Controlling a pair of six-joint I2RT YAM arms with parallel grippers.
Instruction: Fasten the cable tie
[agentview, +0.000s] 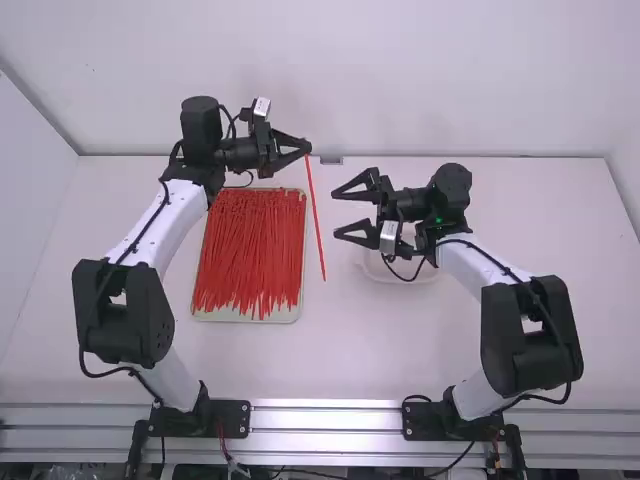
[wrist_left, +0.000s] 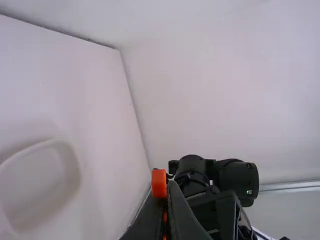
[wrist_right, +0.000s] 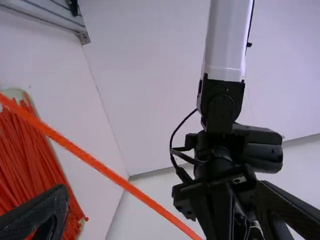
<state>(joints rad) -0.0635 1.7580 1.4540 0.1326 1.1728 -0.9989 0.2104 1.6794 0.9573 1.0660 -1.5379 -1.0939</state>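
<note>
My left gripper (agentview: 303, 150) is raised over the back of the table and shut on the head end of a single red cable tie (agentview: 316, 220). The tie hangs down from it, its tail near the table. In the left wrist view the tie's orange head (wrist_left: 158, 183) sticks out between my closed fingers. My right gripper (agentview: 338, 212) is open just right of the hanging tie, jaws spread wide and apart from it. In the right wrist view the tie (wrist_right: 100, 167) crosses diagonally in front of the gap between my fingers, with the left arm's gripper (wrist_right: 227, 165) beyond it.
A tray (agentview: 246, 316) with many red cable ties (agentview: 250, 248) lies left of centre, under the left arm. A shallow clear dish (agentview: 402, 272) sits on the table beneath the right wrist. The table's right and front parts are bare.
</note>
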